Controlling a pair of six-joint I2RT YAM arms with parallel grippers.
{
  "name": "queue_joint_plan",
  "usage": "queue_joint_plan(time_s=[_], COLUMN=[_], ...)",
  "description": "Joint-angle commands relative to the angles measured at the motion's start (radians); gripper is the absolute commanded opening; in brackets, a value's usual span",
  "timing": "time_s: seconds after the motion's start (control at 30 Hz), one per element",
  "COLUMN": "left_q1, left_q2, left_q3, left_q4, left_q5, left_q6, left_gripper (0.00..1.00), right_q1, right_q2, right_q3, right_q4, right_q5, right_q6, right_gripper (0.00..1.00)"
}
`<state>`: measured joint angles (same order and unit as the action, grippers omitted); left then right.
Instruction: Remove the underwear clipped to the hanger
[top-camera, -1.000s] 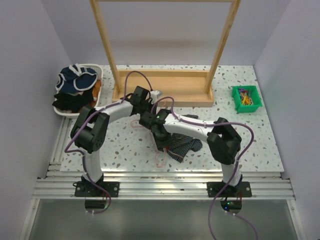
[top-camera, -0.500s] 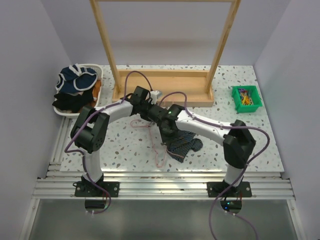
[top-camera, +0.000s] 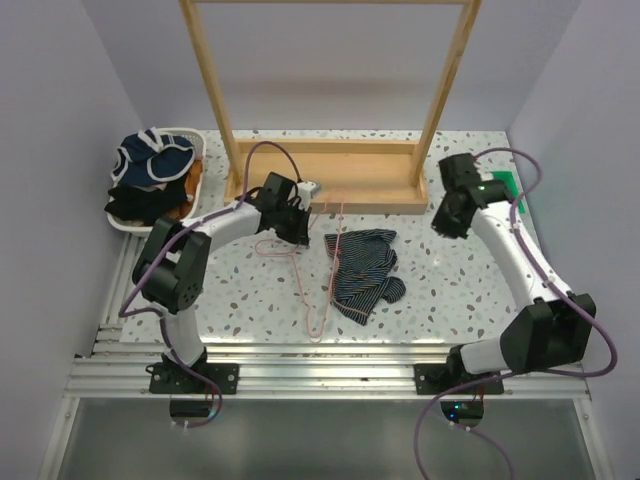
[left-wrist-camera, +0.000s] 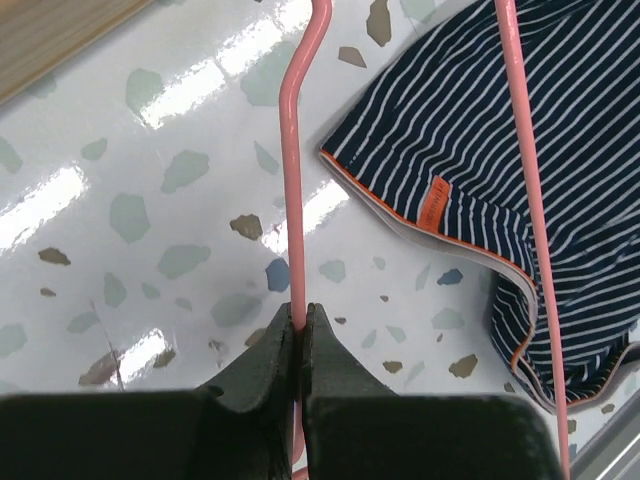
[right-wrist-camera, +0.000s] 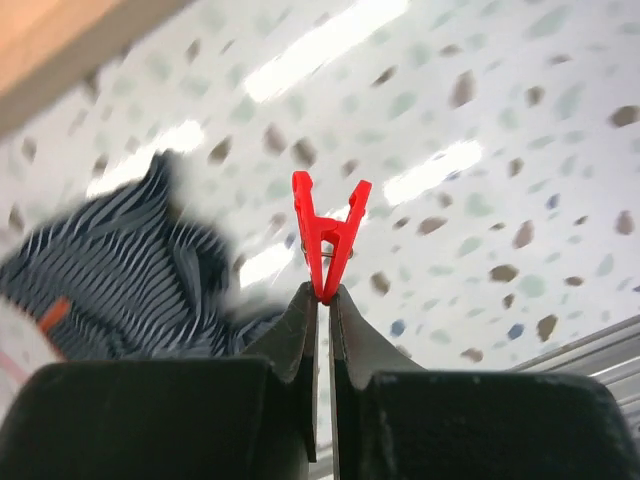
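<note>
Terrazzo bench (top-camera: 450, 290) carries the striped underwear (top-camera: 362, 270) at its centre (crumpled, lying flat), with a pink hanger (left-wrist-camera: 292, 180) wire crossing it. At the underwear's 10 o'clock the left end effector (left-wrist-camera: 300, 318) is clamped on the hanger; at 2 o'clock the right end effector (right-wrist-camera: 323, 292) pinches a red clip (right-wrist-camera: 328, 235).

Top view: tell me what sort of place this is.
Likely a robot lab bench staged for laundry practice: two robot arms bolted to a speckled table, a wooden frame for hanging, and a basket of clothes.
</note>
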<state>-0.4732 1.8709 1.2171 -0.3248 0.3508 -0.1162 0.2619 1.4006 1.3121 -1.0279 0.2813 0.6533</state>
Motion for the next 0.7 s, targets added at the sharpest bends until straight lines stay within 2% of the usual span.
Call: queue_joint_plan(time_s=[0.0,0.1,0.23,0.4,0.53,0.57,0.6,0.67], left_q1=[0.010,0.013,0.019,0.039,0.047,0.048,0.050,0.051], left_q2=[-0.114,-0.167,-0.213,-0.249,-0.263,-0.263,-0.265,-0.256], left_q3=[-0.002,0.012,0.050,0.073,0.082,0.085,0.091,0.113], left_q4=[-0.026,-0.048,-0.100,-0.161,-0.194,-0.201,-0.215,-0.237], left_q5=[-0.003,-0.006,-0.024,-0.042,-0.064,-0.065,-0.070,-0.075], left_q6=[0.007,-0.005,-0.017,-0.026,-0.031,-0.031,-0.030,-0.022], left_gripper=[0.00,0.00,0.00,0.00,0.00,0.00,0.00,0.00], right_q1=[-0.224,-0.356,-0.433,-0.464,-0.475,-0.478,-0.487,-0.493], right_q2=[0.000,0.119,0.291,0.513,0.622,0.639,0.652,0.681], right_q3=[-0.011,0.048,0.202,0.418,0.501,0.513,0.524,0.552], right_q4=[0.106,0.196,0.319,0.333,0.373,0.379,0.382,0.379], right_q5=[0.114,0.098,0.061,0.084,0.065,0.059,0.047,0.018], right_q6=[-0.067,-0.070,-0.018,0.023,0.026,0.023,0.022,0.014], right_gripper=[0.00,0.00,0.00,0.00,0.01,0.08,0.21,0.36])
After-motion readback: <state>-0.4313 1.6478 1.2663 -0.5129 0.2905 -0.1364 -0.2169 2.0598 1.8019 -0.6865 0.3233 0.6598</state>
